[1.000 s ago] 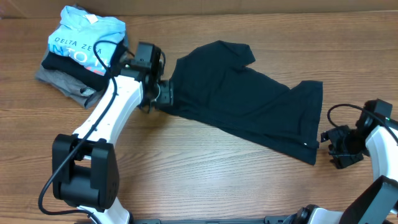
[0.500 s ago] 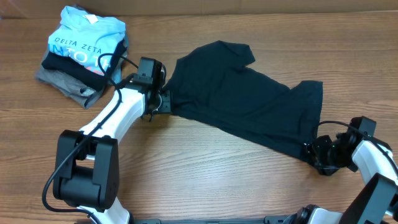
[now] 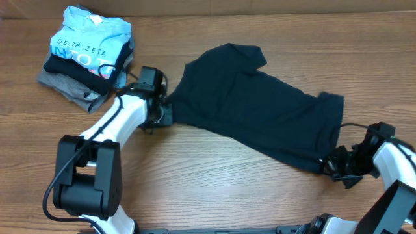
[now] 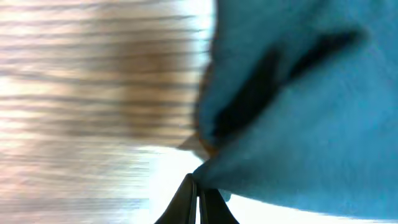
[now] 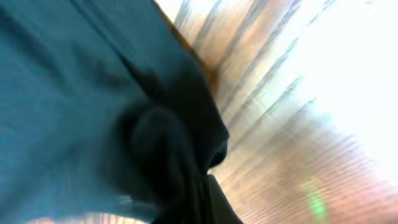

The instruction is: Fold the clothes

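You see the T-shirt point(image 3: 253, 107) spread on the table point(image 3: 214, 195), a little right of the middle. It lies on a slant, its higher end toward the far side and its lower end toward the near right. The fabric is very dark and mostly flat. One sleeve points to the far edge, and the right border is turned up into a small fold.

The left gripper point(image 3: 166, 112) sits at the left edge of the T-shirt. In the left wrist view its fingers point(image 4: 186, 202) are pressed together, with the edge of the cloth point(image 4: 298, 106) caught between the tips, so this gripper is clamped on the T-shirt. The cloth looks blue-green in this view and shows a deep crease just above the pinch.

The right gripper point(image 3: 328, 164) is at the near right corner of the T-shirt. In the right wrist view the cloth point(image 5: 74, 106) bunches into a dark lump just where the fingers are. The picture is very blurred, so you can only say that the gripper seems closed on this corner. Bright wood grain fills the rest of that view.

Well apart from the T-shirt, at the far left of the table, there is a small pile of clothes: a blue shirt point(image 3: 88, 39) with white letters on top, a dark layer under it, and a grey garment point(image 3: 65, 84) at the bottom. The left arm passes just beside this pile.
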{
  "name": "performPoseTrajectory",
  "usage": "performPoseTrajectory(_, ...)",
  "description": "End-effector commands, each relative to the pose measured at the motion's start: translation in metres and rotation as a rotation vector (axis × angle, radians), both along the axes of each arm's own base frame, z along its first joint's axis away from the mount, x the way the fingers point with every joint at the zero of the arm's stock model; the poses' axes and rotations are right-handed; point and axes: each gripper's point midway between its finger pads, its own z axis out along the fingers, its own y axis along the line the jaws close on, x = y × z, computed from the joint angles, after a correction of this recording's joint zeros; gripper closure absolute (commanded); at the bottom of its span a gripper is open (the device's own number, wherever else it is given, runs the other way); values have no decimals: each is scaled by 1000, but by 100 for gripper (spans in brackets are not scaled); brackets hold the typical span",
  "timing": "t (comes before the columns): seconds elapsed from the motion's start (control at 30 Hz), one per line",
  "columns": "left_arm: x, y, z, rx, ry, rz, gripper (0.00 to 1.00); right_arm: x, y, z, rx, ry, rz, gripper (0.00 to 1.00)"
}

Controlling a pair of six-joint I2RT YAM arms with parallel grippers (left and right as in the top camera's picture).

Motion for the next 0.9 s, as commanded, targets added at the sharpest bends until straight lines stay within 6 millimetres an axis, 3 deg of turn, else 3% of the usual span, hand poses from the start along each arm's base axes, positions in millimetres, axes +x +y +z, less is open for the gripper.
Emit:
performPoseTrajectory(0.0,9,19,16,0,9,57,96,-2,-18,14,-78,55,-15,49)
performPoseTrajectory(0.07,8,21,20,-11,21,67,85,0,-19,14,-81,46,-15,37)
performPoseTrajectory(0.13,10,16,23,-42,20,56,59,4,-19,15,-78,25,9,36)
performPoseTrajectory(0.2,11,9,25,-75,16,40,48,5,-17,16,-65,9,48,34)
performPoseTrajectory(0.4,11,0,28,-128,16,29,50,14,11,25,92,-95,130,38)
performPoseTrajectory(0.57,12,0,28,-124,9,9,42,16,16,25,96,-101,152,43)
performPoseTrajectory(0.73,13,1,28,-114,4,1,41,15,21,13,94,-103,144,59)
performPoseTrajectory(0.83,13,2,27,-104,6,2,42,15,25,3,100,-122,138,62)
performPoseTrajectory(0.87,12,3,27,-103,8,1,42,15,26,1,103,-124,129,68)
